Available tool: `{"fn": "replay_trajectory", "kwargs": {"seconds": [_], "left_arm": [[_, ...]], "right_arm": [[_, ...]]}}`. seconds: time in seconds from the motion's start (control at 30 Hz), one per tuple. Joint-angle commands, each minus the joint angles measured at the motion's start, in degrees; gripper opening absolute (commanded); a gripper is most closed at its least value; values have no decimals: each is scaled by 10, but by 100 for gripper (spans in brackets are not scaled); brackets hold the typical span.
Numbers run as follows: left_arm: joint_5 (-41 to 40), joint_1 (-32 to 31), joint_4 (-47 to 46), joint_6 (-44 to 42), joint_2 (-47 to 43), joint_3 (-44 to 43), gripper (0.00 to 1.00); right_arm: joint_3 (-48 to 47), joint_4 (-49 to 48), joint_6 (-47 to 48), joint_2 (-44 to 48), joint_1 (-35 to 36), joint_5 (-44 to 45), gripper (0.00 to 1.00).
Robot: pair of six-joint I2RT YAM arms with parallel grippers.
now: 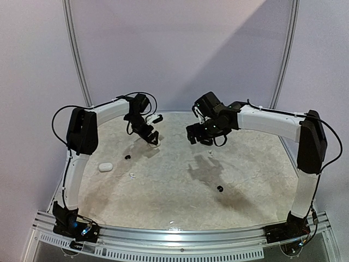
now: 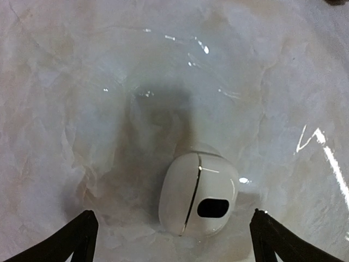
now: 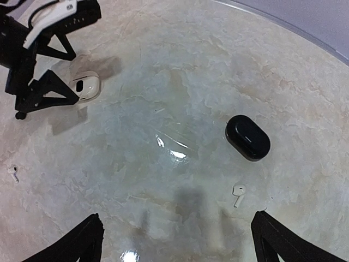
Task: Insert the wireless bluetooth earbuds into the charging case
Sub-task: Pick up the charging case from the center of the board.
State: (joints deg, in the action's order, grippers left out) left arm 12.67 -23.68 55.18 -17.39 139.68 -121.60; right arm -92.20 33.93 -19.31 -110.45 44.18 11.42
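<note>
Left gripper (image 2: 174, 217): wide open and holding nothing; its two black fingers (image 2: 73, 237) stand far apart.
White case (image 2: 197, 195): lies on the table (image 1: 174, 204) between the left fingers and touches neither one. It has a thin line across it and a dark oval spot.
Right gripper (image 3: 177, 232): wide open too, holding nothing, up above the table.
Black case (image 3: 248, 137): lies flat on the table in the right wrist view, shut.
White earbud (image 3: 238, 194): lies on the table near the black case, not in it.
Second white earbud (image 3: 13, 173): lies alone on the table, well apart from the black case.
Black earbuds: one small black bit (image 1: 220, 188) lies on the right part of the table and one (image 1: 127, 157) lies near the left gripper. They are too small to see well.
Other white case (image 1: 105, 166): lies by the left arm, away from both grippers.
</note>
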Motion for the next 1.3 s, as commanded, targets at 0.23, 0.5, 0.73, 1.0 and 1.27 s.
{"fn": "replay_trajectory", "kwargs": {"seconds": [0.23, 0.5, 0.73, 1.0, 1.27], "left_arm": [[-14, -31, 49, -47, 42, -28, 86], [-12, -35, 60, -42, 69, -60, 70], [-28, -36, 65, -67, 52, -37, 34], [-27, -36, 71, -90, -39, 7, 7], [-59, -36, 112, -141, -300, 135, 4]], "right_arm": [[30, 26, -14, 52, -4, 39, 96], [29, 34, -10, 56, -4, 46, 96], [31, 31, -12, 59, -4, 46, 96], [14, 6, 1, 61, -4, 16, 96], [-85, -38, 38, 33, -4, -73, 97]]}}
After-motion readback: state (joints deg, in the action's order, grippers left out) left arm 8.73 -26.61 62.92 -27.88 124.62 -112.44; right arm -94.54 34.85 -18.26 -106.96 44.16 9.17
